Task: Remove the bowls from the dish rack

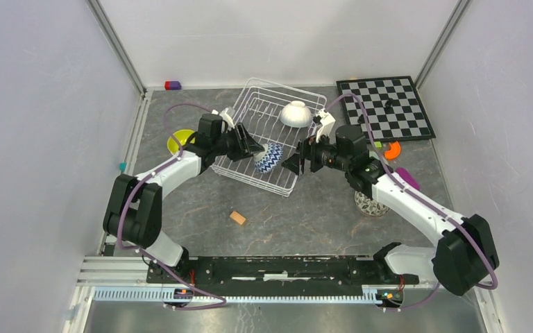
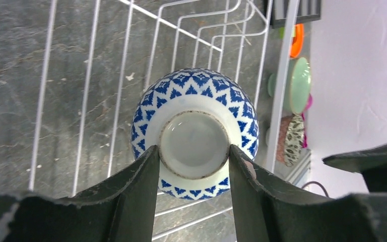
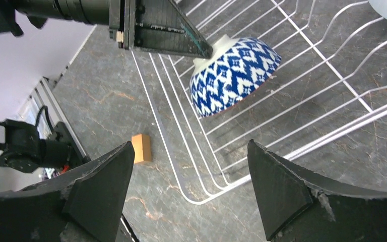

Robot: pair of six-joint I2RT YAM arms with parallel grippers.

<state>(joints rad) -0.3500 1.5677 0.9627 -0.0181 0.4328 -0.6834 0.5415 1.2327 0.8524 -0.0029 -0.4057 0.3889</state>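
The blue-and-white patterned bowl (image 1: pixel 269 158) is held tilted over the near part of the white wire dish rack (image 1: pixel 250 94). My left gripper (image 1: pixel 253 147) is shut on its foot ring. In the left wrist view the two fingers press either side of the bowl's (image 2: pixel 194 121) foot. A white bowl (image 1: pixel 295 114) sits upside down at the rack's far right. My right gripper (image 1: pixel 293 163) hangs open just off the rack's near right corner. In the right wrist view it (image 3: pixel 190 145) holds nothing, and the patterned bowl (image 3: pixel 234 75) shows beyond it.
A yellow-green bowl (image 1: pixel 178 142) stands left of the rack. A speckled bowl (image 1: pixel 371 203) sits by the right arm, and a pale green bowl (image 2: pixel 300 84) shows past the rack. A chessboard (image 1: pixel 386 107) lies at the back right. A wooden block (image 1: pixel 237 218) rests near the front.
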